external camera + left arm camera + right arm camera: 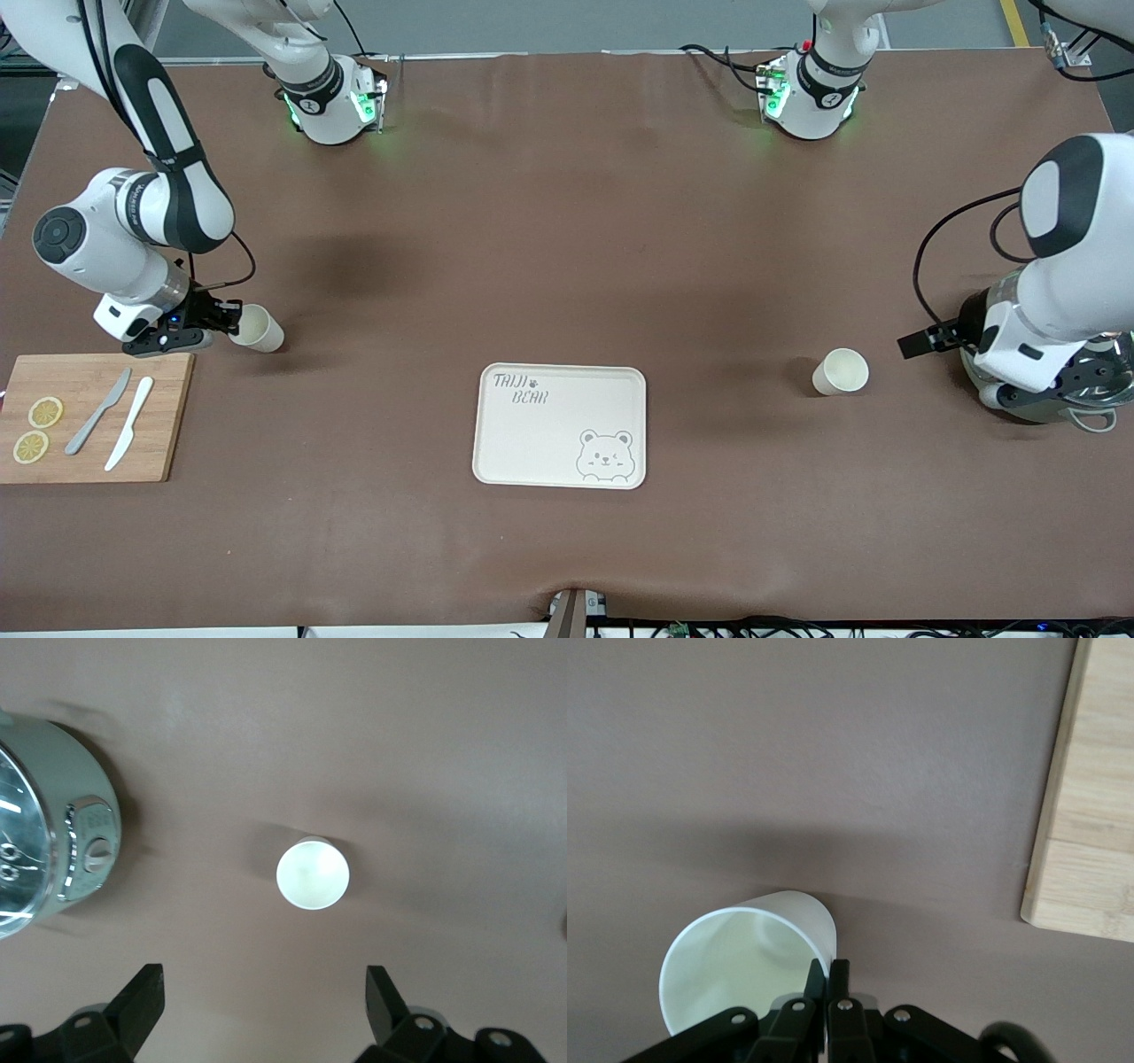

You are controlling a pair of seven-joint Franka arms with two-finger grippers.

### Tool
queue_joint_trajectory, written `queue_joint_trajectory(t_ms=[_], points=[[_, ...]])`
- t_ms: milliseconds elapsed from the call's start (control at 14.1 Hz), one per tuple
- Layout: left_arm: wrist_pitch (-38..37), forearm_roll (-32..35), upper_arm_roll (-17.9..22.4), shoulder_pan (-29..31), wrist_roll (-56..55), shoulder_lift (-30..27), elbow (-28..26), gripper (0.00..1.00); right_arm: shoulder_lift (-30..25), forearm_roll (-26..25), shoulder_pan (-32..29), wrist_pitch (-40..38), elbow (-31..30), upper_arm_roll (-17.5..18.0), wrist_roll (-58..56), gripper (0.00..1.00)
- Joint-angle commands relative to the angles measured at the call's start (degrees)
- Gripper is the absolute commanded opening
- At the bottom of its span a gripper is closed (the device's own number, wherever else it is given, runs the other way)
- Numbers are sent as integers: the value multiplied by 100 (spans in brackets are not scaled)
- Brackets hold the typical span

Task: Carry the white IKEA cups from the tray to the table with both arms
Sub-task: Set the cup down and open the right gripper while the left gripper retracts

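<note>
Right gripper fingers pinched on rim of tilted cream-white cup, above table beside cutting board. Left gripper fingers spread wide, empty; second cup upright at 12 o'clock, apart, round-rimmed, plain.

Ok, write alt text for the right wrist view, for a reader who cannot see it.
The right gripper is shut on the rim of a white cup, one finger inside the rim and one outside, over a brown table. The corner of a wooden cutting board shows at the edge of the view.
</note>
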Motion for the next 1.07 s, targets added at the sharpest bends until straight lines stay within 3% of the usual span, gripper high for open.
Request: queue_joint_trajectory(t_ms=[0, 71, 142, 213, 356, 569, 712, 996], points=[[-189, 155, 24, 136, 371, -250, 10, 100, 76, -42, -167, 77, -51, 118, -141, 0], [-207, 146, 24, 155, 512, -303, 10, 100, 94, -42, -167, 50, -51, 118, -141, 20], [-294, 146, 24, 164, 609, -408, 10, 100, 94, -42, -167, 24, -34, 118, -141, 67], [-312, 155, 24, 155, 644, -487, 10, 100, 86, -42, -150, 6, -16, 118, -150, 100], [-347, 163, 7, 155, 662, -637, 10, 100, 59, -42, -150, -482, 272, 127, -132, 100], [-566, 172, 33, 155, 662, -804, 106, 100, 24, -16, -158, -2194, 1229, 127, -132, 100], [-1005, 199, 33, 155, 654, -813, 474, 100, 33, -16, -123, -3092, 1888, 127, -124, 100], [-1147, 146, -2, 155, 680, -944, 651, 100, -256, 37, -1, -3386, 2303, 294, -88, 100]])
